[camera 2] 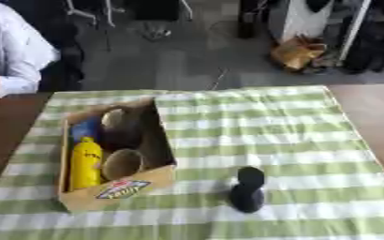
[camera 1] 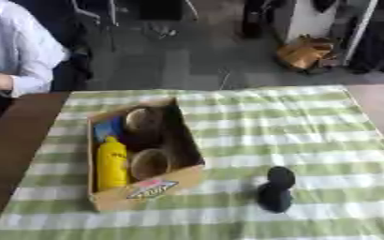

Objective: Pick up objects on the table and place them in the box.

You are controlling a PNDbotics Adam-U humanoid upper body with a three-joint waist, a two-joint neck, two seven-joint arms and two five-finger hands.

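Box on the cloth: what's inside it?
The cardboard box holds a yellow bottle, two brown round cup-like items and something blue at the back. The box floor and anything beneath them is covered.

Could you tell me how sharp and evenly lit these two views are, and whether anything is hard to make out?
Left eye view: soft all over, even light, no glare; the label on the box is unreadable, the bottle reads only as yellow. Right eye view: equally blurred; the dark object on the cloth is a featureless shape with a faint shadow.
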